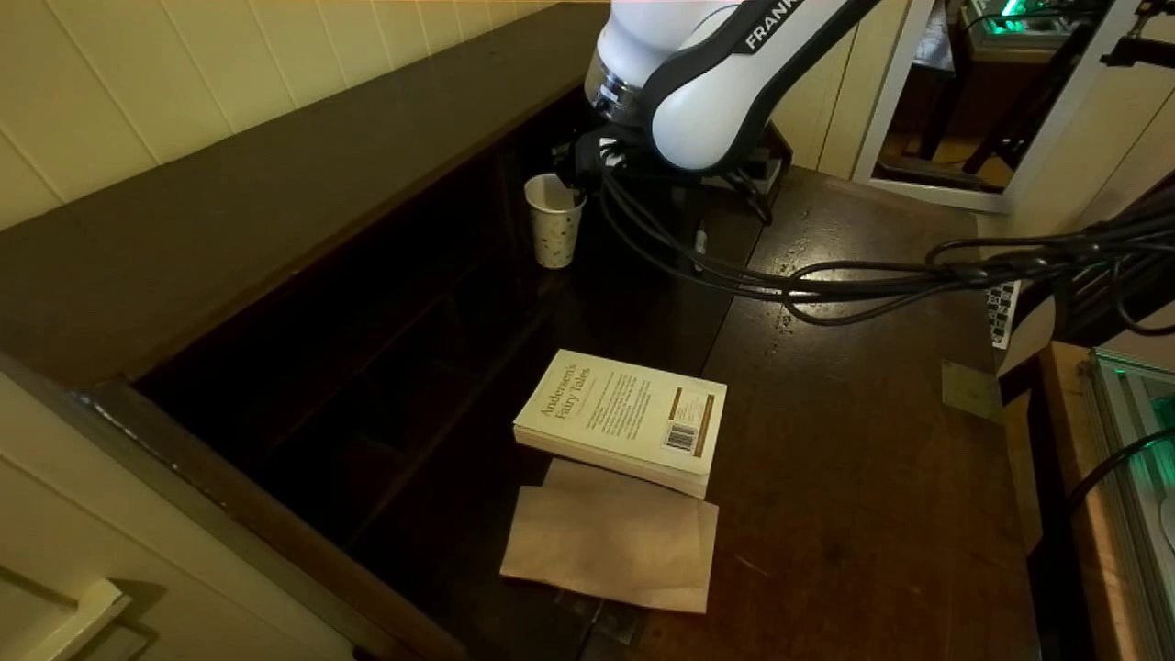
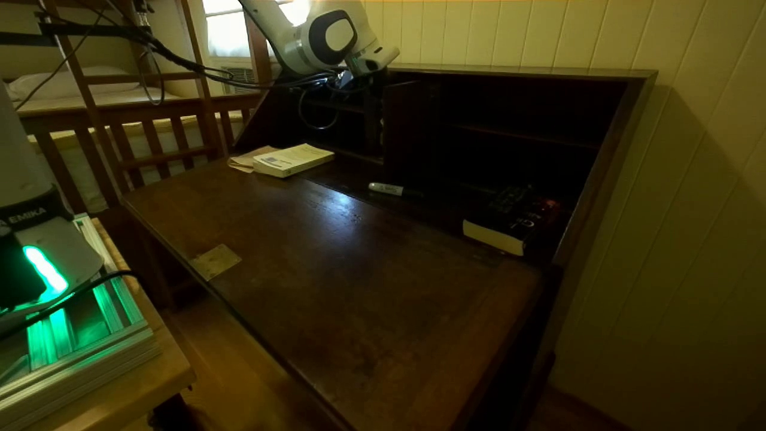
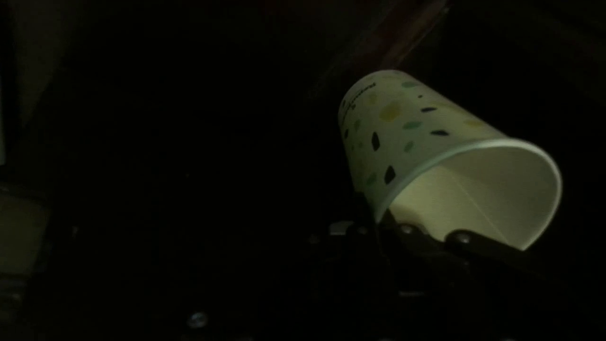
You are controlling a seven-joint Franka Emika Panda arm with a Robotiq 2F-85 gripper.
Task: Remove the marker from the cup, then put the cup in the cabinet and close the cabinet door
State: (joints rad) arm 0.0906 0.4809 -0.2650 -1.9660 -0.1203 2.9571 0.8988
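Black end effector (image 3: 375, 207) partly hides the cup (image 3: 412, 125).

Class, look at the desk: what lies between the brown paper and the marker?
In both exterior views, the white book lies between the brown paper and the marker, nearer the paper.

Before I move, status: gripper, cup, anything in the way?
Gripper shut on cup, pinching one side. Marker lying on desk. Cabinet too dark inside to judge obstacles.

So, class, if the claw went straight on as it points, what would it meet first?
The cup, which the claw seems to be pinching; beyond it, the wrist view is too dark to judge.
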